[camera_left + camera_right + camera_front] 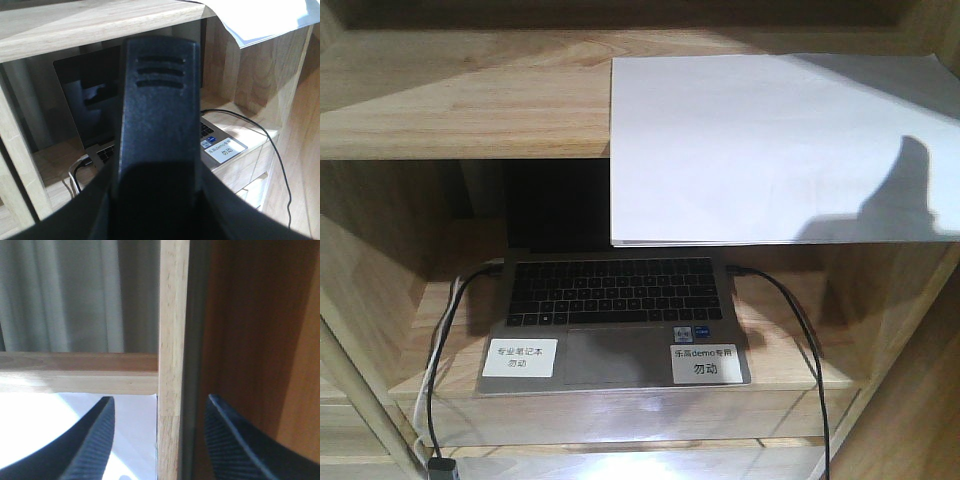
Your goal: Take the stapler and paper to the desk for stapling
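The paper (780,150) lay flat at the right end of the upper shelf (460,110). Its near edge hung out past the shelf's front lip, over the bay below. Its left edge ran straight back across the board, and bare wood lay open to the left of it. A finger-shaped shadow fell on the right part of the sheet.

In the bay a laptop (615,310) sat open, its screen close under the shelf board. Two white labels (520,357) were stuck on its palm rest, and cables (823,420) trailed off both sides over the lower ledge.

The right gripper (160,400) had its fingers (100,440) well apart. In its wrist view an upright post (172,340) stood between them. The paper showed white beneath one finger, with a rail (75,372) crossing behind it, and a darker wood panel (250,330) filled the far side of the post.

The left gripper (157,215) faced the laptop bay. A black block (157,100) with three slots filled the middle of its view, so I could not tell whether its fingers were together or clamped on something. A corner of the paper drooped over the shelf edge at the upper right of that view.
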Controlling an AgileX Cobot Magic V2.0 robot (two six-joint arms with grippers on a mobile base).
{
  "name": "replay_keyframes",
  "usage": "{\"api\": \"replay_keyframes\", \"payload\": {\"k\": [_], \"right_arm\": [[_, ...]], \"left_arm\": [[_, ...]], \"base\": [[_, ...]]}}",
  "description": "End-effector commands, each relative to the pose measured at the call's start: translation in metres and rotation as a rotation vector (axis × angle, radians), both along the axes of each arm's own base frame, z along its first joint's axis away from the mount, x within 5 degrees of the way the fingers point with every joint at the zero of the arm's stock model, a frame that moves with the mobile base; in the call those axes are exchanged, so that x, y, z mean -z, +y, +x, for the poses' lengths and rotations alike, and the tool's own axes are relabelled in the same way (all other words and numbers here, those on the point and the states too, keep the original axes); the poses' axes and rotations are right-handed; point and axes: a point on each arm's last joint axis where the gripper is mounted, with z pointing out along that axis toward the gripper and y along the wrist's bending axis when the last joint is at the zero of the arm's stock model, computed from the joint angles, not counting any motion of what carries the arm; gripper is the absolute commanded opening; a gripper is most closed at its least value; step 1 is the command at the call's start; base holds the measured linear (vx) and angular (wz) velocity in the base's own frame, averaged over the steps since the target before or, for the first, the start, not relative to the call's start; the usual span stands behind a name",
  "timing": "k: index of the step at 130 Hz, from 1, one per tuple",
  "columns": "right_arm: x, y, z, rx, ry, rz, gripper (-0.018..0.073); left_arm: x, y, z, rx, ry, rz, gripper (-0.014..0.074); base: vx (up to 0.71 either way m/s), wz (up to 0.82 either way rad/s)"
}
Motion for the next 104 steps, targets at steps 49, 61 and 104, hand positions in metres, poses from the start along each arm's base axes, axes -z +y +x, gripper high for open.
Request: {"api": "replay_keyframes", "payload": {"k": [49,61,104], "right_arm": [[-0.0146,0.0001,-0.0016,-0.001,-0.095,-0.003,0.0383],[-0.0146,0.0001,-0.0016,-0.001,-0.095,-0.003,0.0416],[-0.0154,0.0001,-0.0017,-0.001,-0.104,0.009,0.0728]], "left_arm": [[-0.0182,-0.0004,0.0007,0.001,-0.105,-0.074,-0.0006],[-0.0182,-0.0004,0.0007,0.001,-0.105,-0.074,-0.0006],[-0.0182,-0.0004,0.0007,0.001,-0.105,-0.074,-0.0006]], "base": [[0.00,0.00],[0.00,0.00],[0.00,0.00]]}}
